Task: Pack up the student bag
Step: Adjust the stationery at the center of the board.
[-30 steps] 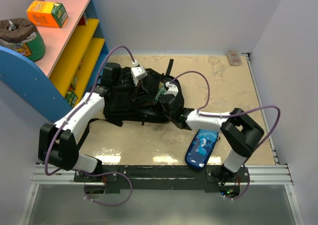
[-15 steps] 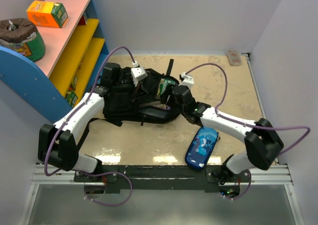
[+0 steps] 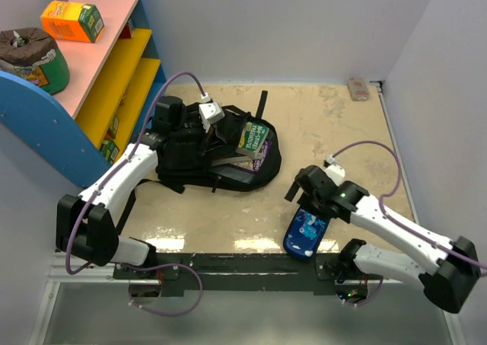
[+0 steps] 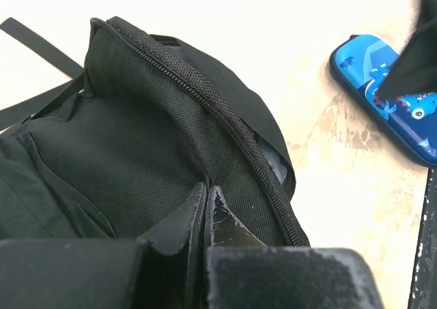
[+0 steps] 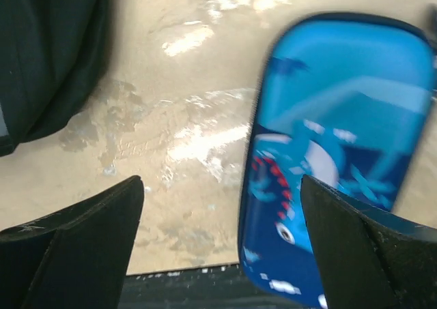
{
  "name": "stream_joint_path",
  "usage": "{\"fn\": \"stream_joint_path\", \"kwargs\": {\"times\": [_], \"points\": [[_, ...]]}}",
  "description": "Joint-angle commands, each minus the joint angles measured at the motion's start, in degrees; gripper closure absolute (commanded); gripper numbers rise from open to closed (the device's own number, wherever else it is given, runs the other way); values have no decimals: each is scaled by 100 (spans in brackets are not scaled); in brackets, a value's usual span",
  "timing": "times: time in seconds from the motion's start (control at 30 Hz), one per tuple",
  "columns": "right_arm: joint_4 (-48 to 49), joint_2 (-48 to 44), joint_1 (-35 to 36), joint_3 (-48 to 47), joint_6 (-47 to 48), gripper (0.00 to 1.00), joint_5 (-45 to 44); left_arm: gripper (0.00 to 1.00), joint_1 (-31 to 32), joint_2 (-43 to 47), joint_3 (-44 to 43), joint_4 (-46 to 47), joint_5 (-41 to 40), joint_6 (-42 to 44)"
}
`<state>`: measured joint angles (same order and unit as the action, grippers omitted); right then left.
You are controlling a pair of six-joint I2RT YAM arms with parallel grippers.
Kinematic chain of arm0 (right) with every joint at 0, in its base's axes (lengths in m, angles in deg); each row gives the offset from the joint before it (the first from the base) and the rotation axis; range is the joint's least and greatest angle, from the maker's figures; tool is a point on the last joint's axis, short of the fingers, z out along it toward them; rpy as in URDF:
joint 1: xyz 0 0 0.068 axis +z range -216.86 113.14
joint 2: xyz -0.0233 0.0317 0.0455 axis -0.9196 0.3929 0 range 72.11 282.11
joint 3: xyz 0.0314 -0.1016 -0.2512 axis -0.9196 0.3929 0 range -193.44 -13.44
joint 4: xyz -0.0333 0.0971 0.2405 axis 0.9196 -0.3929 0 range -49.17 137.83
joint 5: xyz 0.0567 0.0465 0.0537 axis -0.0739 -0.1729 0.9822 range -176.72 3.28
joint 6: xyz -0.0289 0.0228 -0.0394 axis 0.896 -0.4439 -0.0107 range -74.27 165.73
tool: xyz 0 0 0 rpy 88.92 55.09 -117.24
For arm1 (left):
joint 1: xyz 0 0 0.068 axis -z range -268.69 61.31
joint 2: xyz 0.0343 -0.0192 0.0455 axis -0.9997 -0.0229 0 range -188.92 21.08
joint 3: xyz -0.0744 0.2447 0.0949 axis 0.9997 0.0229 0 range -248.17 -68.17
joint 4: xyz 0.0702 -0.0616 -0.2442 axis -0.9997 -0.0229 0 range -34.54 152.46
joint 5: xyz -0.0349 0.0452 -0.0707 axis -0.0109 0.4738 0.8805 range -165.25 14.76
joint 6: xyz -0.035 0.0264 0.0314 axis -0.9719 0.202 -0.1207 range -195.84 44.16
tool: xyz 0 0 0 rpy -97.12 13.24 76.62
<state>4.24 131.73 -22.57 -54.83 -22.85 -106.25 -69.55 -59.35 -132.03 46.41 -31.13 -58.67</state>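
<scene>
The student bag (image 3: 190,158), a floppy black backpack, lies left of the table's middle with its mouth facing right. A green and a purple book (image 3: 253,139) show in the mouth. My left gripper (image 3: 207,126) is shut on a fold of the bag's fabric (image 4: 136,145) just behind the zip, and its fingertips (image 4: 213,196) are pressed together. My right gripper (image 3: 303,194) hangs open over the far end of a blue patterned pencil case (image 3: 307,232). In the right wrist view the case (image 5: 334,152) lies under the right finger (image 5: 355,247), with nothing between the jaws.
A blue, pink and yellow shelf (image 3: 114,63) stands at the left with an orange box (image 3: 72,20) on top. A small tan object (image 3: 358,88) lies in the far right corner. White walls close in the table; a metal rail (image 3: 251,263) runs along its near edge.
My right gripper has pulled out of the bag's mouth, opened wide and swung right and nearer, over the pencil case. The books now show in the bag. The left gripper keeps its hold.
</scene>
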Motion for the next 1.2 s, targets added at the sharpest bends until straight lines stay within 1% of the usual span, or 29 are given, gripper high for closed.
{"fn": "stream_joint_path", "kwargs": {"times": [0.0,0.03,0.1,0.17,0.27,0.3,0.43,0.5,0.67,0.7,0.73,0.83,0.93,1.1,1.17], "points": [[-2131,-766,9,-343,-1324,1,-657,100,2,343,-13,164,317,-3],[-2345,-941,9,-387,-1621,1,-675,100,2,334,-13,181,325,-29],[-2592,-1083,27,-335,-1851,1,-667,100,2,334,-4,190,325,-47],[-2610,-1180,27,-195,-2009,1,-439,100,2,334,-4,199,343,-47],[-2497,-1128,35,112,-2107,2,-315,100,2,343,5,199,352,-38],[-2522,-1093,53,122,-2273,2,-306,100,2,352,13,190,369,-21],[-2549,-943,71,78,-2318,7,-385,100,2,352,22,199,413,-38],[-2575,-742,97,43,-2318,9,-368,100,2,361,-21,173,440,-29],[-2506,-310,272,-80,-2687,6,-420,100,2,352,-92,278,545,-91],[-2313,-293,316,-115,-2757,6,-490,100,-6,343,-92,296,580,-108],[-2120,-301,343,-98,-2697,1,-630,100,2,334,-92,296,580,-100],[-1513,-223,334,60,-2661,1,-789,100,-6,308,-136,270,580,-38],[-1564,101,343,131,-2732,1,-912,100,-6,282,-206,112,528,85],[-1679,647,396,-141,-2494,1,-719,100,-6,264,-233,138,571,50],[-1653,979,571,-142,-2564,1,-579,100,-6,255,-259,164,589,-20]]}}
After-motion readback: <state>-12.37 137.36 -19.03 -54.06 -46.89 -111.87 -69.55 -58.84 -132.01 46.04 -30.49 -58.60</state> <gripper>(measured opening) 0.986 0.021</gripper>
